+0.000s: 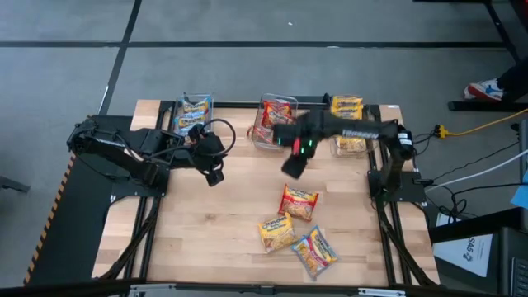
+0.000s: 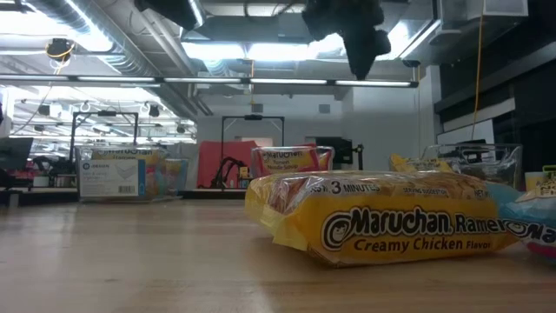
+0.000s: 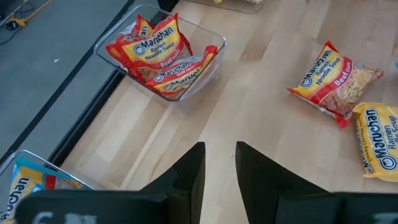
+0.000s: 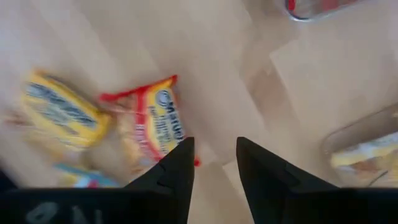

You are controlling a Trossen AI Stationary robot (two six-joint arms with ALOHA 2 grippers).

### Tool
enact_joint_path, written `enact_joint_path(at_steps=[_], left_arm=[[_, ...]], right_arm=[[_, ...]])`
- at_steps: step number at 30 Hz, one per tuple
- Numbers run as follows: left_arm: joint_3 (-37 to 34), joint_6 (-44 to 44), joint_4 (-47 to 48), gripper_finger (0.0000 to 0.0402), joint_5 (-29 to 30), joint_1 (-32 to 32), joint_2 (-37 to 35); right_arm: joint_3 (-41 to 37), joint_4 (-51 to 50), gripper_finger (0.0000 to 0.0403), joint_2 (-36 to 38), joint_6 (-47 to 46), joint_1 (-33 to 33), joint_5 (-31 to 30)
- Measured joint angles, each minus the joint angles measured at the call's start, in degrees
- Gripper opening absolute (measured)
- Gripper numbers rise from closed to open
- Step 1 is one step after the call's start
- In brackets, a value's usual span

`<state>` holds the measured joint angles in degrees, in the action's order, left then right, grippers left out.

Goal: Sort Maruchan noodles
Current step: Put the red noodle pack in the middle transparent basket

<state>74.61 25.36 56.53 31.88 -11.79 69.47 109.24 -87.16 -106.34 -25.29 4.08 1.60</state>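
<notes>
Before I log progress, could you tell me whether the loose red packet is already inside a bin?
No, the red packet lies on the bare wooden table, outside the bins.

Overhead camera looks straight down on the table (image 1: pixel 206 231); the low one sits at tabletop level — both share that yellow packet (image 2: pixel 382 222), close up only in the low one.

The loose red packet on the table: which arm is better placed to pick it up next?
The right. Its open claw hangs just above the red packet, while the left claw waits farther off, near the blue bin.
</notes>
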Motion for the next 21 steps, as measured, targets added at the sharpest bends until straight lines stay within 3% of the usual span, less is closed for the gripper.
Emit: enact_joint_path(at_steps=[3,7,15,21], left_arm=[[0.0,0.0,0.0,0.0083,0.0,-0.5,0.0],[0.0,1.5,0.0,0.0083,0.0,-1.6,0.0],[0.0,1.6,0.7,0.0083,0.0,-3.4,0.0],[0.0,2.7,0.9,0.0083,0.0,-3.8,0.0]], right_arm=[[-5.7,3.5,0.0124,0.0,-1.4,-4.9,-4.2],[-15.7,10.1,0.0124,0.0,-6.8,-7.0,-3.7],[-29.6,28.2,0.0125,-0.1,-10.9,-7.2,9.9],[-34.3,33.4,0.0125,0.0,-12.0,-7.1,9.5]])
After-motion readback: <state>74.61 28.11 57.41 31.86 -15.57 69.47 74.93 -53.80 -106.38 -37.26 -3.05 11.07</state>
